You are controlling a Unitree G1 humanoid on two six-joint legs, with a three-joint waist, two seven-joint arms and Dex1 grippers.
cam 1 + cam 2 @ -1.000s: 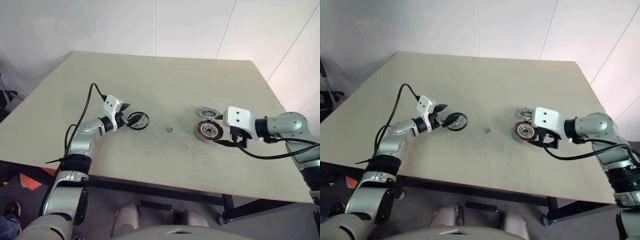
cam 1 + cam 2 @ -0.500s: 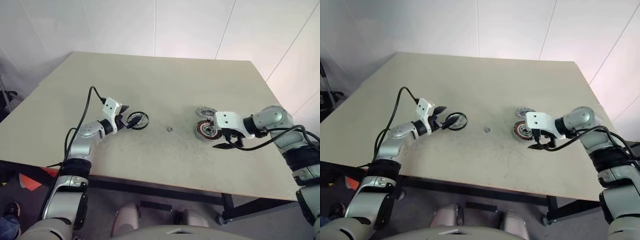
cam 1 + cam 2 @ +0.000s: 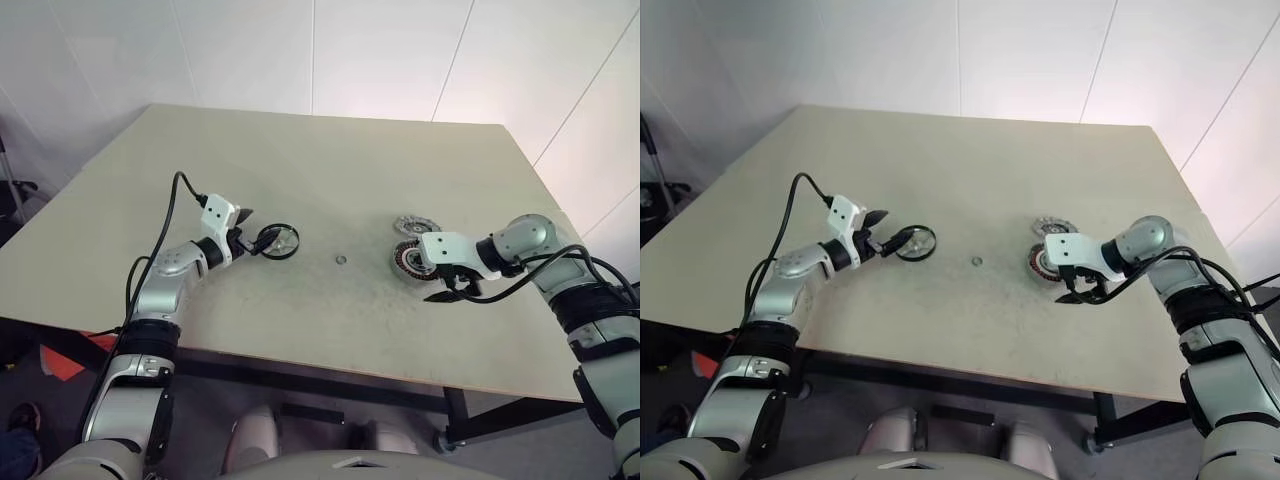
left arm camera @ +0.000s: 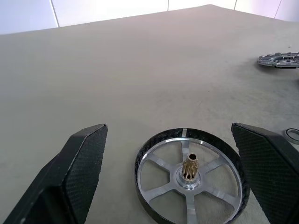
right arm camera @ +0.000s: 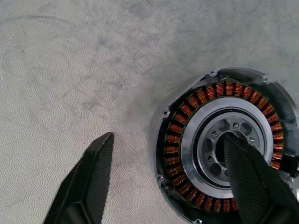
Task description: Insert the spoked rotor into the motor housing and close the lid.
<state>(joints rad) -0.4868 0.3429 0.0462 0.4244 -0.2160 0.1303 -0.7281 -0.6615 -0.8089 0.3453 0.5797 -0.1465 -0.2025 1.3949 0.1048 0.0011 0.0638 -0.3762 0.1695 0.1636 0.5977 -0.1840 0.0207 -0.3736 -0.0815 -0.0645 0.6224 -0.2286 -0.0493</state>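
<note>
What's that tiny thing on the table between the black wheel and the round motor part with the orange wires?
A tiny metal ring lies alone on the table, between the wheel and the motor part. The head views show it best.

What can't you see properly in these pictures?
- Motor housing: in the right wrist view a black finger covers part of its centre.
- Lid: cut off by the left wrist view's edge.
- Small ring on the table: too tiny to tell what it is.
</note>
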